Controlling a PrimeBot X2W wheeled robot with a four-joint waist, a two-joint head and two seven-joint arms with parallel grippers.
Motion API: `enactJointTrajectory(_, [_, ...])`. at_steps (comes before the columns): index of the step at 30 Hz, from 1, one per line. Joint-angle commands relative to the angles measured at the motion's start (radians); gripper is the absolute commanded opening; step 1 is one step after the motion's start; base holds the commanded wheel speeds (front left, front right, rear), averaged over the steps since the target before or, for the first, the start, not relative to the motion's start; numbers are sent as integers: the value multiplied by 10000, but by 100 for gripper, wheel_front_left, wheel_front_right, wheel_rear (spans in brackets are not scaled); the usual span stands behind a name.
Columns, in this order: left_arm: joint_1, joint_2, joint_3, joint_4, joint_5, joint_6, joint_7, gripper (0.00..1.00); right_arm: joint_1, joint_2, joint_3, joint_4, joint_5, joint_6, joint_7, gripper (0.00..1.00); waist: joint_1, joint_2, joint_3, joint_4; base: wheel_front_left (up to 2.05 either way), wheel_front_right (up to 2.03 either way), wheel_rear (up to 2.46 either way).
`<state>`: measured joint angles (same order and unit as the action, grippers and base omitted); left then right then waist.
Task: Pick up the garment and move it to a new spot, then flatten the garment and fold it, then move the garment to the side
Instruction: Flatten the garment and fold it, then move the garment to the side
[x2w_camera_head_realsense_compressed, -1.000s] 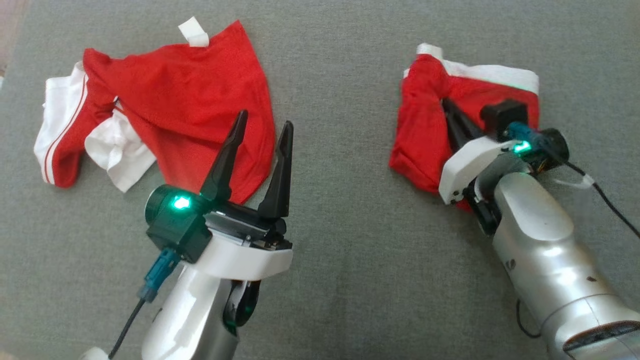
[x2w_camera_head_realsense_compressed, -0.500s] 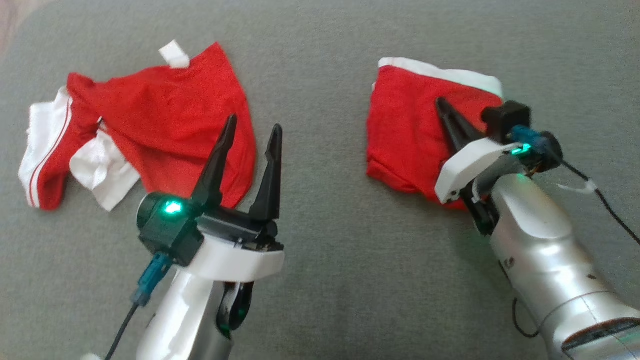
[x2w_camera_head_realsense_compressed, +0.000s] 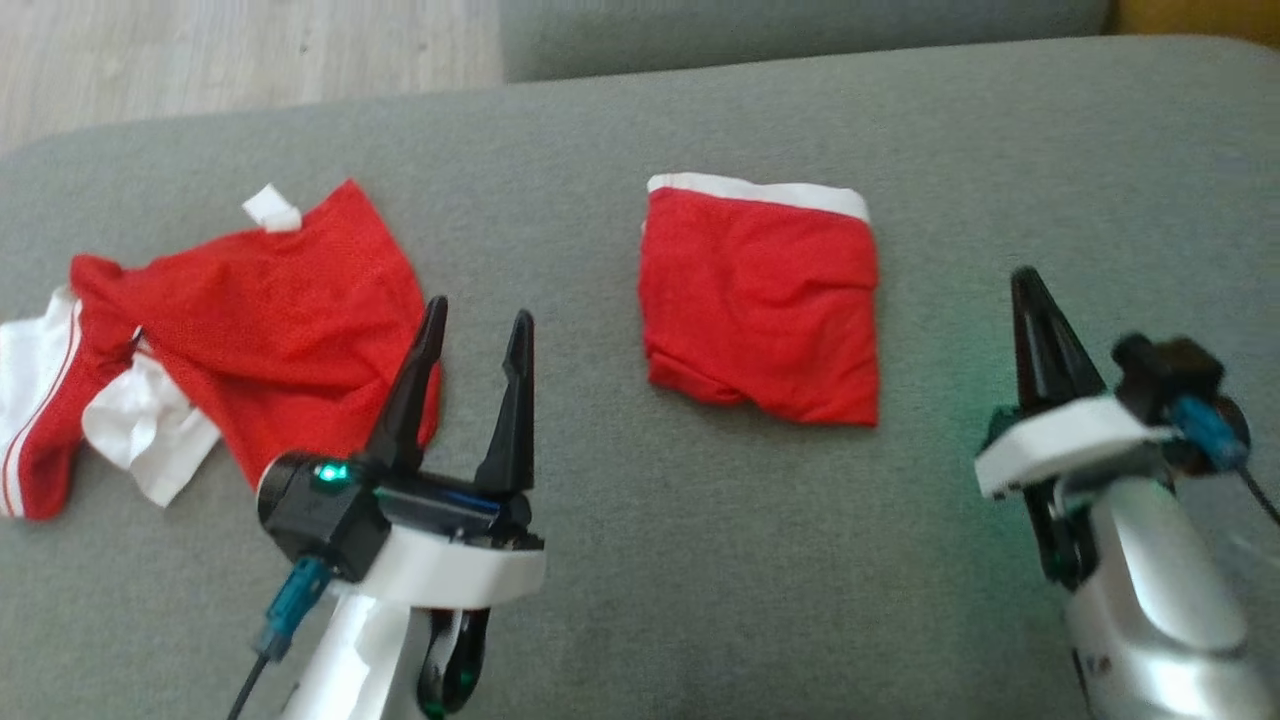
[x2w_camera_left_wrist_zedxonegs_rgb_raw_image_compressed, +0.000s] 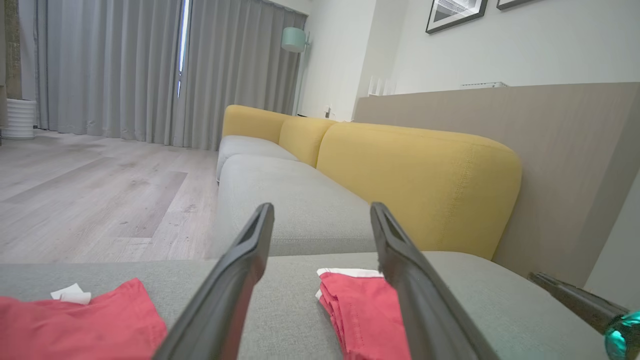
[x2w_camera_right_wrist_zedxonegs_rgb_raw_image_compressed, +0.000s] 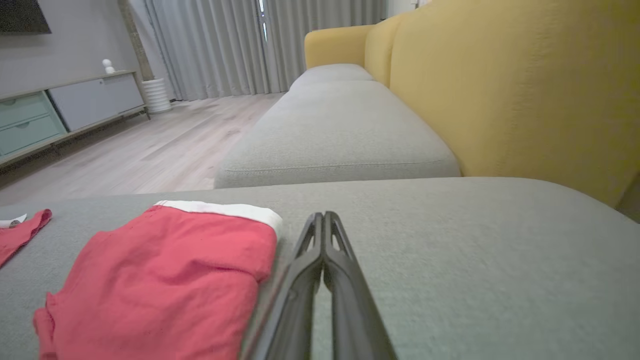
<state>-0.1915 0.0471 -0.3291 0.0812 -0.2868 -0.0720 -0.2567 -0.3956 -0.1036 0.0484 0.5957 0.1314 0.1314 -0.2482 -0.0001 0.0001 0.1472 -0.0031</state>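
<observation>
Working on a grey sofa seat (x2w_camera_head_realsense_compressed: 640, 600). Ignoring the crumpled red-and-white garment (x2w_camera_head_realsense_compressed: 250, 320) at the seat's left end. Got the folded red garment (x2w_camera_head_realsense_compressed: 760, 310) lying flat mid-seat, so probably all done, maybe bar a last nudge sideways. Holding left tool (x2w_camera_head_realsense_compressed: 480, 310) spread wide and empty over the seat's front-left, right tool (x2w_camera_head_realsense_compressed: 1025, 285) clenched on nothing, front-right.

Grey sofa seat (x2w_camera_head_realsense_compressed: 640, 560) — yellow backrest (x2w_camera_left_wrist_zedxonegs_rgb_raw_image_compressed: 415, 185); wood floor (x2w_camera_left_wrist_zedxonegs_rgb_raw_image_compressed: 90, 200); grey curtains (x2w_camera_left_wrist_zedxonegs_rgb_raw_image_compressed: 125, 70) beyond; framed picture (x2w_camera_left_wrist_zedxonegs_rgb_raw_image_compressed: 455, 12)

Two red garments (x2w_camera_head_realsense_compressed: 760, 305) (x2w_camera_head_realsense_compressed: 270, 320), two end effectors (x2w_camera_head_realsense_compressed: 480, 310) (x2w_camera_head_realsense_compressed: 1026, 278), one grey sofa (x2w_camera_head_realsense_compressed: 700, 580).
</observation>
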Motion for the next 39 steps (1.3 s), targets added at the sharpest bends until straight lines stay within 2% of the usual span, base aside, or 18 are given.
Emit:
enactJointTrajectory(1, [-135,31,363,-265,122,-69,-51,100,-20,138,46,-505,-101,-7,-134,0,1,-1,-170,-187,0,0,0])
enactJointTrajectory(2, [-79,31,398,-235,128,-91,-51,100,207,203,-143,-742,-176,-7,-134,35,1,-1,-210,-239,0,0,0])
enactJointTrajectory(3, [-25,31,438,-206,116,-110,-51,100,430,265,-267,-991,-256,-7,-134,98,1,-1,-245,-286,0,0,0])
enactJointTrajectory(10, [272,31,634,-64,106,-189,-51,100,1777,515,-789,-2355,-443,-7,-134,100,1,-1,-375,-484,0,0,0])
enactJointTrajectory(20, [310,31,618,69,-4,-124,-51,100,2105,532,-672,-2733,-43,-7,-135,100,1,-1,-213,-519,0,0,0])
enactJointTrajectory(32, [-198,31,314,-51,-52,-140,-51,100,1127,533,-306,-2306,-148,-7,223,100,1,-1,479,109,0,0,0])
enactJointTrajectory(39, [-551,31,-72,-71,-162,-85,-51,100,197,533,31,-1119,889,-7,1373,100,1,-1,993,824,0,0,0])
